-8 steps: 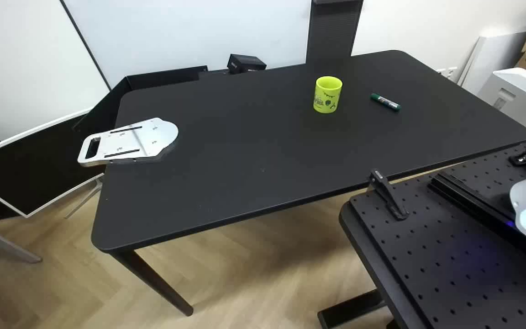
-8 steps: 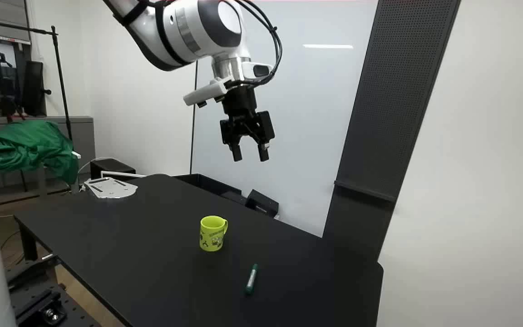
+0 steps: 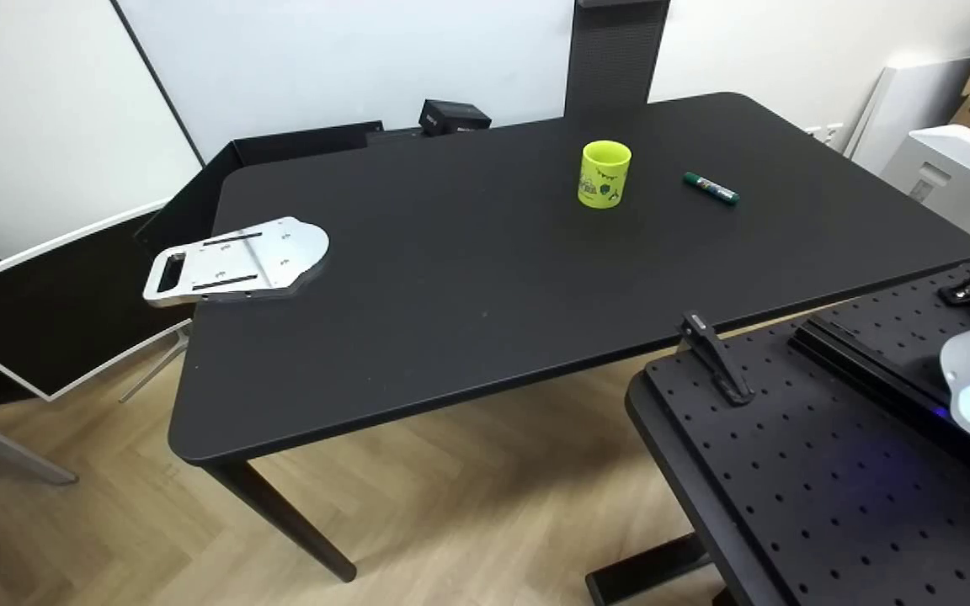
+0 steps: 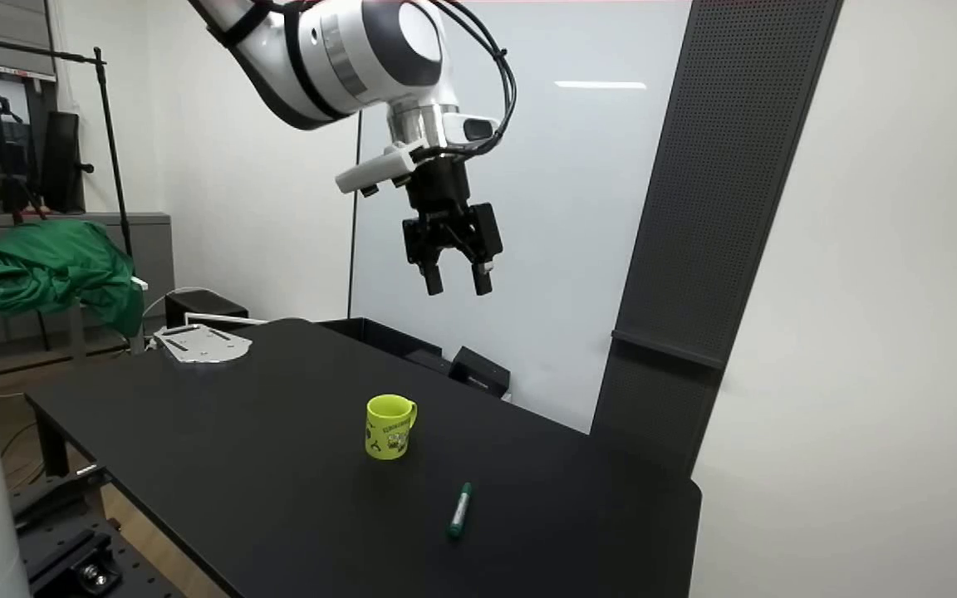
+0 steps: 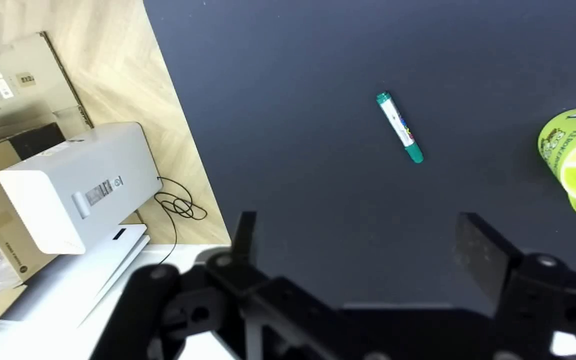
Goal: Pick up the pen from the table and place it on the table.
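Observation:
The pen is a short green marker with a white label. It lies flat on the black table (image 3: 434, 286), right of the cup in an exterior view (image 3: 711, 188). The pen also lies nearer the camera than the cup in an exterior view (image 4: 460, 510). In the wrist view the pen (image 5: 400, 127) lies slanted, above and between the fingertips in the picture. My gripper (image 4: 458, 288) hangs high above the table, pointing down, well apart from the pen. In the wrist view its fingers (image 5: 357, 220) are wide apart with nothing between them.
A yellow-green cup (image 3: 604, 174) stands upright near the pen; its handle shows in an exterior view (image 4: 388, 427). A silver metal plate (image 3: 241, 259) lies at the table's far end. A perforated black board (image 3: 830, 454) adjoins the table. A whiteboard (image 4: 528, 249) stands behind.

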Robot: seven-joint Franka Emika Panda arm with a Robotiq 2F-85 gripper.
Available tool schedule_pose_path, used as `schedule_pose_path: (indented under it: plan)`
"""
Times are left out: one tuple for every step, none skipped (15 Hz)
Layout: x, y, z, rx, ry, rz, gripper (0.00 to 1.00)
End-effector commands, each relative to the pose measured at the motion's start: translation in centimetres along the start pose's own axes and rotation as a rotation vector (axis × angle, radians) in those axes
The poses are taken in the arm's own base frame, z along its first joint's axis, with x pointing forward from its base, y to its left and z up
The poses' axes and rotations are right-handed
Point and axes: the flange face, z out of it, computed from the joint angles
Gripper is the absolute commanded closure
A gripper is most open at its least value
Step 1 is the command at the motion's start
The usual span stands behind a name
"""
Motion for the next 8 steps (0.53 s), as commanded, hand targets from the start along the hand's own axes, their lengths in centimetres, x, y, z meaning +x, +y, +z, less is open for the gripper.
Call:
schedule_pose_path:
  plan:
    - [0.0,0.0,-0.1,0.0,-0.001,0.0,0.0]
    - [0.0,-0.8,-0.4,0.025,0.002,-0.019,0.0]
    - [0.9,3.8,1.4,0.05,0.009,-0.043,0.0]
    - [1.3,5.6,2.2,0.068,0.021,-0.062,0.0]
    - [1.8,7.0,2.9,0.092,0.044,-0.094,0.0]
    - [2.4,8.6,3.5,0.111,0.06,-0.118,0.0]
    - [2.8,10.4,4.2,0.135,0.073,-0.14,0.0]
    - [3.1,11.6,5.2,0.161,0.088,-0.167,0.0]
